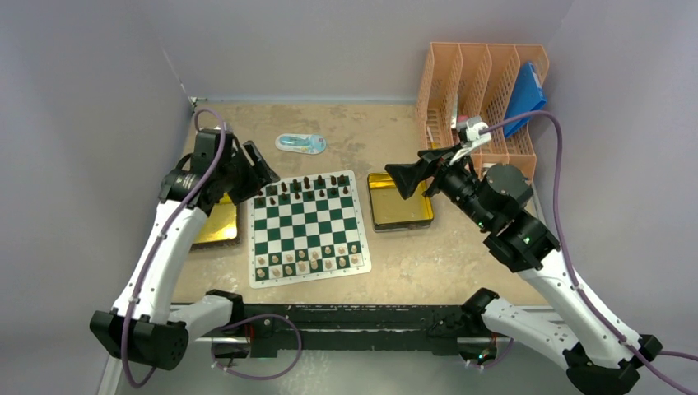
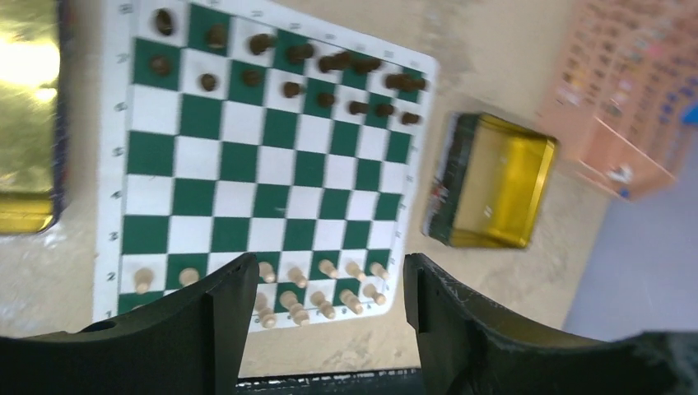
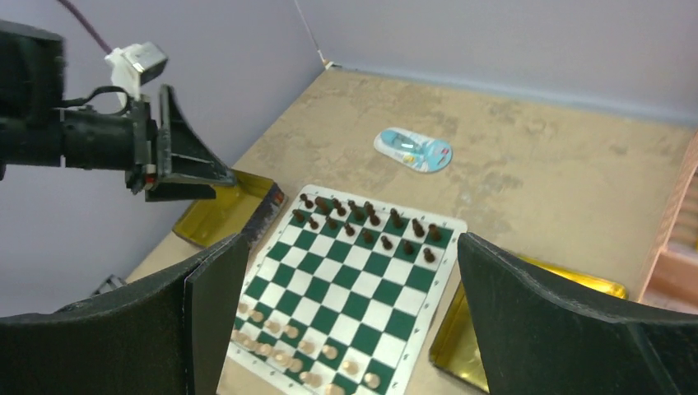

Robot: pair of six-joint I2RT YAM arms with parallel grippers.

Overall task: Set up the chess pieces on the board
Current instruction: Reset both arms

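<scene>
The board [image 1: 308, 229] lies flat on the counter [image 1: 387, 263] between two gold trays, one at its left [image 1: 216, 224] and one at its right [image 1: 401, 202]. The dark pieces [image 1: 306, 189] stand in the two far rows and the cream pieces [image 1: 309, 261] in the two near rows. The left claw [image 1: 262, 177] hangs in the air beside the board's far left corner, near the dark pieces but touching none; its wrist view shows the jaws spread wide with nothing between them. The right claw [image 1: 399, 183] hovers over the right tray, off the board's right edge and well apart from every piece, its jaws also parted and empty.
</scene>
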